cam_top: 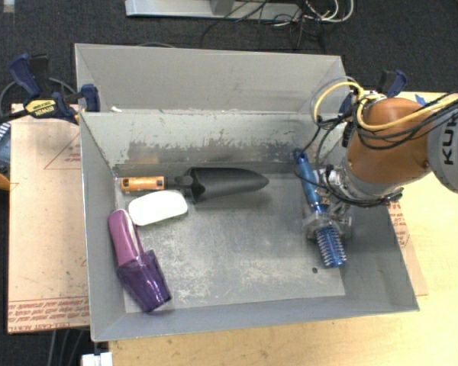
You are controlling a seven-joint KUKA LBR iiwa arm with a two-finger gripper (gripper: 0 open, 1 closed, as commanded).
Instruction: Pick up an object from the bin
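Observation:
A blue brush lies along the bin's right side, its handle (305,175) pointing to the back and its coiled bristle head (332,248) to the front. My gripper (327,218) is low over the brush's middle, between handle and head, and covers that part of it. The rest of the loose things lie well to the left of it.
A black trowel (223,181) with an orange handle (142,182) lies by the back wall. In front of it is a white oval thing (158,207), and a purple bottle-like thing (136,261) rests along the left wall. The arm's orange cover and cables hang over the right rim.

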